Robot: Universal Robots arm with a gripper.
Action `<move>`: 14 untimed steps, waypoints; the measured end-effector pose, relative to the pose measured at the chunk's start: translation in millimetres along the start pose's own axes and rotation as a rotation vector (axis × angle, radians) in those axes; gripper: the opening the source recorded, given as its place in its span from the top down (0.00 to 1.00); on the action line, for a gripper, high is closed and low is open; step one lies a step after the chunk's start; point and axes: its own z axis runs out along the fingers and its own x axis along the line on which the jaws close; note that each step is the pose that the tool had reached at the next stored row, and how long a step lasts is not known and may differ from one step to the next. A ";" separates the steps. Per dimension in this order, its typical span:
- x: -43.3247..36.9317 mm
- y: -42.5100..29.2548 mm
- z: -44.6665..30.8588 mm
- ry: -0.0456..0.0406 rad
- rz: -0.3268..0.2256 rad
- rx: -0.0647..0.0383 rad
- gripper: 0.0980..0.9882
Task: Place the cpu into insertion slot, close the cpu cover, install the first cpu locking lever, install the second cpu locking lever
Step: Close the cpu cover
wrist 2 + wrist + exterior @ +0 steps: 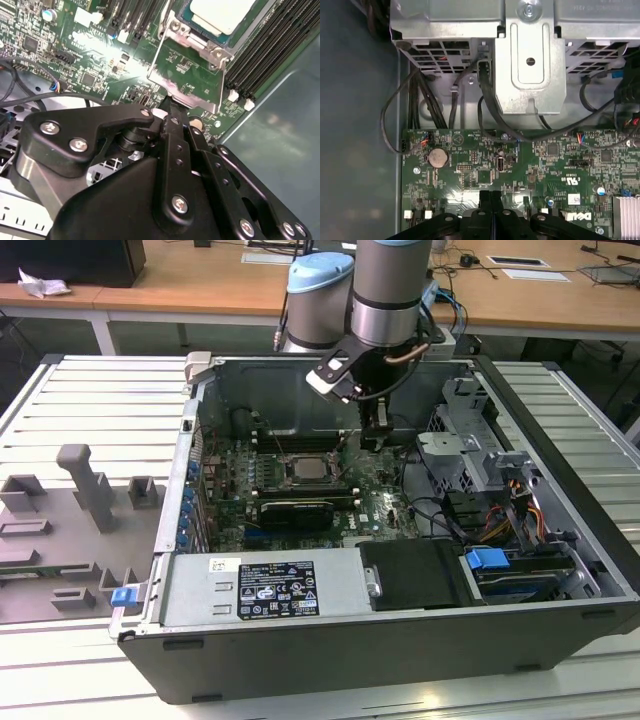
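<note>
The cpu (pixel 303 471) lies flat in the insertion slot (pixel 300 486) on the green board, its silver top (pixel 220 12) showing inside the socket's metal rim (pixel 200 44). The cpu cover (pixel 159 80) stands raised off the socket and tilts toward my gripper, with green board visible through its window. My gripper (pixel 372 440) hangs just to the exterior view's right of the socket. Its black fingers are pressed together, and the tip (pixel 170 102) rests against the cover's free edge. In the first wrist view the gripper (pixel 490 197) hovers low over the board.
Long black memory slots (pixel 265 55) flank the socket. A black graphics card (pixel 290 512) lies in front of it. A metal drive cage (pixel 530 60) and loose cables (pixel 440 515) crowd the exterior view's right. The case walls (pixel 190 450) enclose everything.
</note>
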 end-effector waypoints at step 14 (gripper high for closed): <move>0.0 -9.0 -0.5 0.0046 0.000 0.000 0.99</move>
